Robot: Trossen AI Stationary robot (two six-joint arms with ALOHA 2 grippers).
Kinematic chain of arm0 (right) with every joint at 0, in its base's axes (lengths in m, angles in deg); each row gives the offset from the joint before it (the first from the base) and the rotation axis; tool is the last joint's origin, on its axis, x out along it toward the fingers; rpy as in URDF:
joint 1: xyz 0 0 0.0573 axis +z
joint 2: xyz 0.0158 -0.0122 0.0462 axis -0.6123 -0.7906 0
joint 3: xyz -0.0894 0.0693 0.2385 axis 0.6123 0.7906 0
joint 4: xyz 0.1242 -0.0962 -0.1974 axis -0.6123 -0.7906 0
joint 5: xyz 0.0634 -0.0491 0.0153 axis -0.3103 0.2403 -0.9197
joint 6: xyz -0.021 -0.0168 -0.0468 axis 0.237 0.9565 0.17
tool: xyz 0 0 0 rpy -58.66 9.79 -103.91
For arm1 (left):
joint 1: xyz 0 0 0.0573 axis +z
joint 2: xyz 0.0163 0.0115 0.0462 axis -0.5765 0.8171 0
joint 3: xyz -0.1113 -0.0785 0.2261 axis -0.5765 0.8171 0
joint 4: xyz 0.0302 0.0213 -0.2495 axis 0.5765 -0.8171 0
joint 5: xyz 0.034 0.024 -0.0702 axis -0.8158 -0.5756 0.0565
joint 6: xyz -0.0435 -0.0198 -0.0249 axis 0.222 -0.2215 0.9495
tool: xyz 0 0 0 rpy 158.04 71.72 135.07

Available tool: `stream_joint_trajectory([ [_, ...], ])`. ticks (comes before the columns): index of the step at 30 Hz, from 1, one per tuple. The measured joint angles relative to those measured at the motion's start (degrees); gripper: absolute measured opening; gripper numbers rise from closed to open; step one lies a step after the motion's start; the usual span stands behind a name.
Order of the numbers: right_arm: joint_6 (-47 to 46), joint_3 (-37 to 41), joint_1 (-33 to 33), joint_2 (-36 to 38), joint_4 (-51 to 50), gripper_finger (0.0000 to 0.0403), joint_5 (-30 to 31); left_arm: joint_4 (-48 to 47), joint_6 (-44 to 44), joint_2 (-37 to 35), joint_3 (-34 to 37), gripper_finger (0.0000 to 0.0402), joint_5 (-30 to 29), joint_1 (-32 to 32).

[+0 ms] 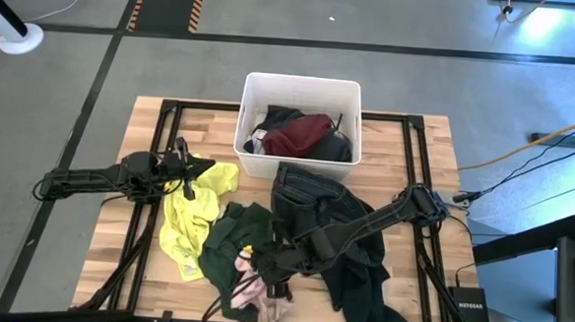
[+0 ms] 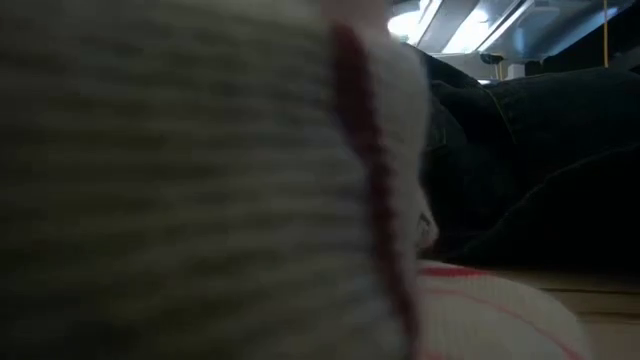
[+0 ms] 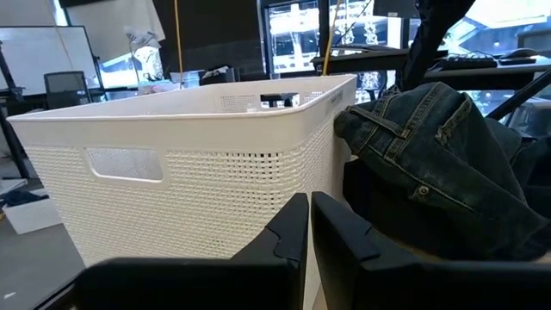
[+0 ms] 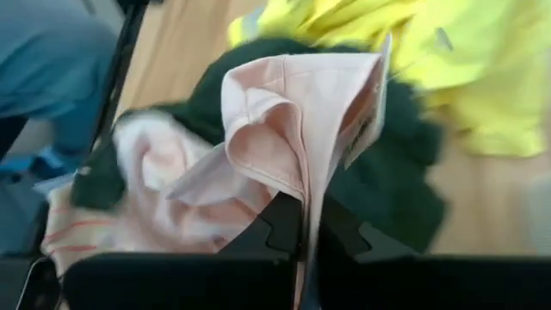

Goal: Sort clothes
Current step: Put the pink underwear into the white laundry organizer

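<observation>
The clothes lie spread over the wooden table: a yellow top (image 1: 194, 220), a dark green shirt (image 1: 232, 232), dark jeans (image 1: 311, 190) and a pink piece (image 1: 249, 289) near the front edge. My right gripper (image 1: 262, 263) reaches in from the right, above the green shirt, and is shut on the pink piece (image 4: 284, 112). My left gripper (image 3: 308, 220) stays shut and holds nothing at the table's left, over the yellow top's far end (image 1: 208, 177). A striped piece (image 2: 200, 180) fills the low view. My right gripper pinches a bunched fold of the pink piece (image 4: 303, 185) between its two fingers, slanting down from the table's right side. The held part is pulled up off the pile, folded over on itself and slack. The rest (image 4: 155, 198) trails down onto the clothes below.
A white plastic bin (image 1: 301, 83) stands at the table's far middle, with maroon (image 1: 299, 134) and black garments inside. Another dark garment (image 1: 360, 283) lies at the front right, under my right arm. Bare wood shows at the far left and far right corners.
</observation>
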Motion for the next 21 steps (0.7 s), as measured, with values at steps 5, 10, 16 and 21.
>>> stream_joint_trajectory([
  [5,2.94,-8.19,-0.78,-0.04,-7.15,0.0018,5.21,0.01,0.96,0.01,0.00,0.0013,0.00,0.01],
  [10,6.46,-13.96,-2.68,0.45,-9.27,0.0015,11.16,0.00,1.14,0.02,0.00,0.0013,0.00,0.02],
  [16,8.92,-12.69,-6.74,5.39,-7.54,0.0026,17.00,0.00,1.53,0.00,0.00,0.0013,0.00,0.01],
  [21,11.03,-12.69,-10.81,8.81,-6.09,0.0015,24.74,0.00,1.85,0.00,0.00,0.0013,0.00,0.02],
])
